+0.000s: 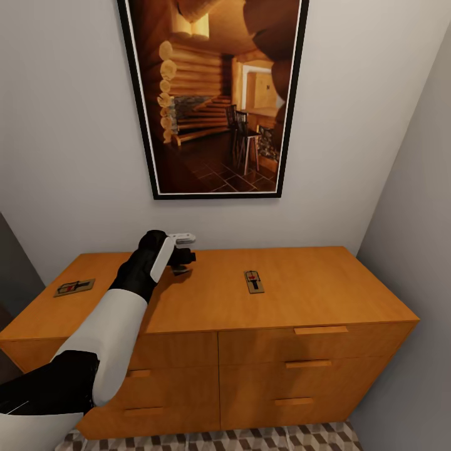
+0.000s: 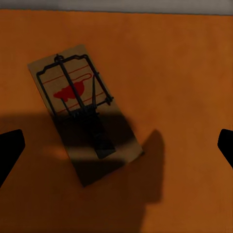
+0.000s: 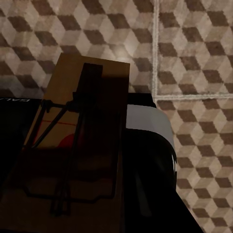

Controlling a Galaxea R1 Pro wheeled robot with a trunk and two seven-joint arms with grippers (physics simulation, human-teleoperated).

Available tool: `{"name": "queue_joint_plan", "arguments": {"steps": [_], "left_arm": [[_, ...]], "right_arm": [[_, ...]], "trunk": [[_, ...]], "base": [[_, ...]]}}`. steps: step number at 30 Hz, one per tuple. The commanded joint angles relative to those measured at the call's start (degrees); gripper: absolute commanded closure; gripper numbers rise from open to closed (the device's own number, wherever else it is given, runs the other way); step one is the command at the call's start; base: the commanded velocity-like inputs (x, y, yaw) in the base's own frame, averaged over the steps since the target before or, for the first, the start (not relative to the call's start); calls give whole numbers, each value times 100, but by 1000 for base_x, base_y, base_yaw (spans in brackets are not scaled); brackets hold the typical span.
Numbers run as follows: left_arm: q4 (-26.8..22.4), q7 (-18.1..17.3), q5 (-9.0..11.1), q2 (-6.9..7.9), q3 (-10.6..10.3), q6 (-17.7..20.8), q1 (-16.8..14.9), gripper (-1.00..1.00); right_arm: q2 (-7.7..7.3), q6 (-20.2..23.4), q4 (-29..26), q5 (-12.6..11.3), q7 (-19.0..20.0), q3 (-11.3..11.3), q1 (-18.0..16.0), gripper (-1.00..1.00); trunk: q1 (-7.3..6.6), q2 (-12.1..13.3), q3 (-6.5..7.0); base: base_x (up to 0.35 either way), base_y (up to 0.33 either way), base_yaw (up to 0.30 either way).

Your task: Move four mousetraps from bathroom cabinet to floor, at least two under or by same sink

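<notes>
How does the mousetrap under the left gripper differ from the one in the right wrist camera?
The mousetrap under the left gripper lies flat on the cabinet top, untouched, between open fingers. The mousetrap in the right wrist view appears held close to the camera, above the cube-patterned floor. The first is partly lit, its red mark plain; the second is mostly shadowed. Both are tan boards with dark wire.

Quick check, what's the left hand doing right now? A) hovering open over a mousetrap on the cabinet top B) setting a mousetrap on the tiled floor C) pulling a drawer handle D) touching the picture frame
A: in the left wrist view the left hand has its fingertips spread wide apart at the picture's edges, with a mousetrap lying flat between them on the orange cabinet top, not yet gripped.
</notes>
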Motion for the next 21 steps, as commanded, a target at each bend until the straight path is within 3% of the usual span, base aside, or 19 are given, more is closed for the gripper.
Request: {"name": "queue_joint_plan", "arguments": {"steps": [1, 21], "left_arm": [[-2, 58, 59, 2, -11, 15, -3, -100], [23, 74, 35, 3, -11, 10, -3, -100]], "right_arm": [[2, -17, 5, 9, -37, 10, -3, 100], [2, -25, 5, 8, -28, 10, -3, 100]], "trunk": [[0, -3, -6], [0, -3, -6]], "base": [[0, 0, 0], [0, 0, 0]]}}
